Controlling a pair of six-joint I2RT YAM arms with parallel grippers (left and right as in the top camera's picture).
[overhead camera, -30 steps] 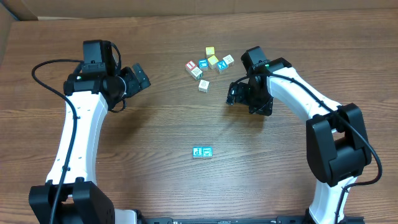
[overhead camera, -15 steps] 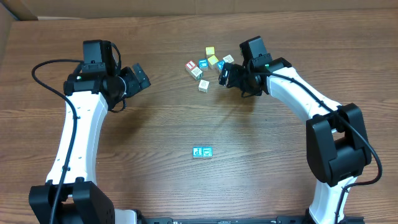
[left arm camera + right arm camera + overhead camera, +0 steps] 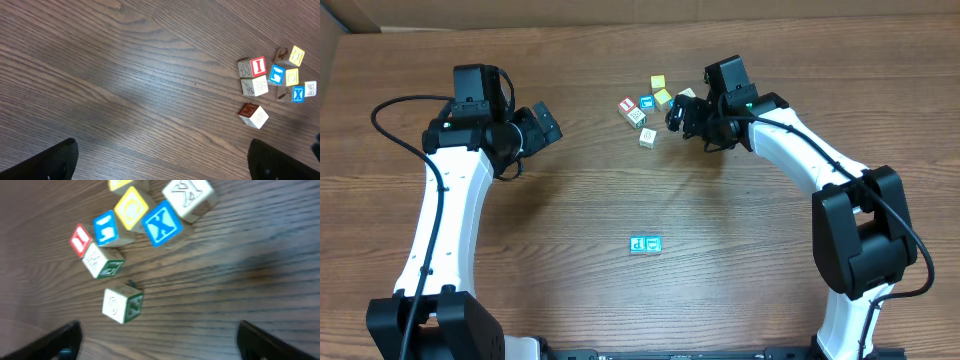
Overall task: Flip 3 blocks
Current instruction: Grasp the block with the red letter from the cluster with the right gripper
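wooden alphabet cubes (image 3: 647,138): ten in all.
- cluster at twelve o'clock on the table (image 3: 620,300): eight.
  - yellow-topped cubes (image 3: 132,207): two
  - blue-topped cubes (image 3: 161,224): two
  - red-topped cube (image 3: 80,239): one
  - pale cubes (image 3: 190,195): three, counting the lone pale cube (image 3: 122,305) at the cluster's six o'clock
- blue-faced pair (image 3: 645,243), touching, at six o'clock: two.

robot arms (image 3: 445,220): two.
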